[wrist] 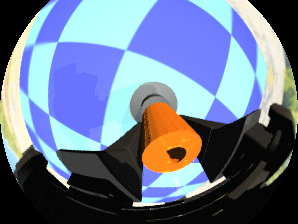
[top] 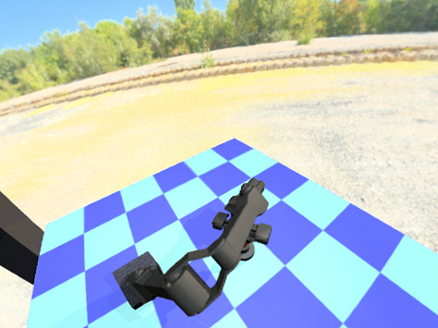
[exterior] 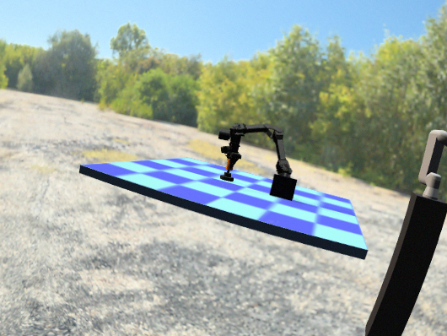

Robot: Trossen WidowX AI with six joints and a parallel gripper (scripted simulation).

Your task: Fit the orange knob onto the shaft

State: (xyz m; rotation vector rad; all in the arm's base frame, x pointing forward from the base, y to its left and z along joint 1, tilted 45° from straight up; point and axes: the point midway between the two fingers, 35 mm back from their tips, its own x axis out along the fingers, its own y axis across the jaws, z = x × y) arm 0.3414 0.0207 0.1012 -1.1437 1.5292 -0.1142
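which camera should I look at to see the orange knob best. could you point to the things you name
The wrist view: it shows the knob (top: pixel 245 243) (exterior: pixel 228 164) (wrist: pixel 172 135) large, its side and holed end visible between the jaws. The exterior view shows only a small orange strip above the pedestal (top: pixel 247 254) (exterior: pixel 227 178) (wrist: pixel 138 102); the top view, just a sliver beside the arm.
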